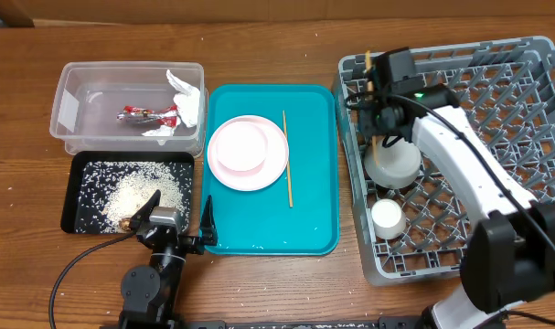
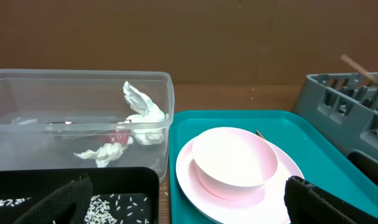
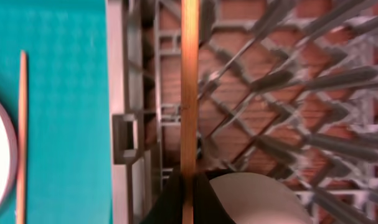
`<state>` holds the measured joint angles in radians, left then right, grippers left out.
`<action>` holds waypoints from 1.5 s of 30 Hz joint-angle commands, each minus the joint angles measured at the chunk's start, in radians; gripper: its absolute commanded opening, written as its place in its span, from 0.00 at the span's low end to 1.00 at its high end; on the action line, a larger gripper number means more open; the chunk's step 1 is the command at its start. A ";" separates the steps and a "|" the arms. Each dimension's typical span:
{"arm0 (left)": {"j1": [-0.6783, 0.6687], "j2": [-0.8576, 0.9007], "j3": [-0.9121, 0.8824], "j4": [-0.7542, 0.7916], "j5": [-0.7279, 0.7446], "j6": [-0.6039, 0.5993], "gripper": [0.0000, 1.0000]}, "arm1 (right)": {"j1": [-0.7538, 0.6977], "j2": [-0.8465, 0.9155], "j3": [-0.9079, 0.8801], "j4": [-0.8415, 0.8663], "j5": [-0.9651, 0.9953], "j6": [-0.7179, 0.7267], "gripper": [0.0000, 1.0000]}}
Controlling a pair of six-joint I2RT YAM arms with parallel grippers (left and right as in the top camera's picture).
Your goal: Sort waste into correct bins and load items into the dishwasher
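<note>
One chopstick (image 3: pixel 189 93) is being clenched by the right gripper (image 3: pixel 189 186) over the upper-left corner of the dish rack (image 1: pixel 350 164), its length being kept parallel to the rack's left wall. The left gripper (image 1: pixel 176 224) is being held spread, empty, at lower left.

Napkin (image 1: pixel 187 99): crumpled, white, in the clear tub.
Wrapper (image 1: pixel 147 115): red, shiny, touching the napkin's left side.
Rice (image 1: pixel 140 190): whitish-brown heap with scattered grains, in the black tray.
Clear tub (image 1: pixel 71 73): upper left.
Black tray (image 1: pixel 67 212): shallow, just below the tub.
Plate (image 1: pixel 278 166): pale pink, centre, carrying the small dish (image 1: pixel 240 148).
First chopstick (image 1: pixel 287 157): flat, just right of the plate.
Second chopstick (image 3: pixel 189 93): over the rack's left wall.
Bowl (image 1: pixel 396 164), cup (image 1: pixel 387 216): white, inside the rack's left side.
Rack (image 1: pixel 533 73): grey, latticed, right.
</note>
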<state>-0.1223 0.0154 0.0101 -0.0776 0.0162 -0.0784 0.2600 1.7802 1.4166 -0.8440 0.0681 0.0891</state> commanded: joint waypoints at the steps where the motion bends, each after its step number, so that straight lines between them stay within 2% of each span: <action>1: 0.004 -0.011 -0.005 0.003 0.010 -0.014 1.00 | 0.034 0.008 -0.002 0.004 -0.047 -0.072 0.04; 2: 0.004 -0.011 -0.005 0.003 0.010 -0.014 1.00 | 0.043 0.008 0.001 0.004 -0.047 -0.072 0.08; 4: 0.004 -0.011 -0.005 0.003 0.010 -0.014 1.00 | 0.055 0.006 0.006 -0.003 -0.045 -0.070 0.30; 5: 0.004 -0.011 -0.005 0.003 0.010 -0.014 1.00 | 0.061 0.001 0.011 -0.012 -0.044 -0.062 0.37; 9: 0.004 -0.011 -0.005 0.003 0.010 -0.014 1.00 | 0.090 -0.026 0.026 -0.034 -0.075 -0.044 0.47; 11: 0.004 -0.011 -0.005 0.003 0.010 -0.014 1.00 | 0.140 -0.048 0.026 -0.034 -0.151 -0.037 0.53; 19: 0.004 -0.011 -0.005 0.003 0.010 -0.014 1.00 | 0.345 0.009 -0.011 -0.019 -0.173 0.129 0.52; 24: 0.004 -0.011 -0.005 0.003 0.010 -0.014 1.00 | 0.396 0.118 -0.023 -0.017 -0.082 0.123 0.51; 28: 0.004 -0.011 -0.005 0.003 0.010 -0.014 1.00 | 0.396 0.205 -0.023 -0.010 -0.086 0.105 0.45; 33: 0.004 -0.011 -0.005 0.003 0.010 -0.014 1.00 | 0.396 0.294 -0.023 -0.004 -0.094 0.045 0.43; 37: 0.004 -0.011 -0.005 0.003 0.010 -0.014 1.00 | 0.396 0.299 -0.023 -0.006 -0.095 0.026 0.35; 39: 0.004 -0.011 -0.005 0.003 0.010 -0.014 1.00 | 0.394 0.299 -0.023 -0.008 -0.095 0.027 0.17; 41: 0.004 -0.011 -0.005 0.003 0.010 -0.014 1.00 | 0.380 0.293 -0.017 -0.019 -0.088 0.046 0.04; 45: 0.004 -0.011 -0.005 0.003 0.010 -0.014 1.00 | 0.343 0.256 0.011 -0.042 -0.077 0.073 0.04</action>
<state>-0.1223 0.0158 0.0101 -0.0772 0.0162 -0.0784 0.6403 2.0476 1.4086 -0.8745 -0.0223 0.1471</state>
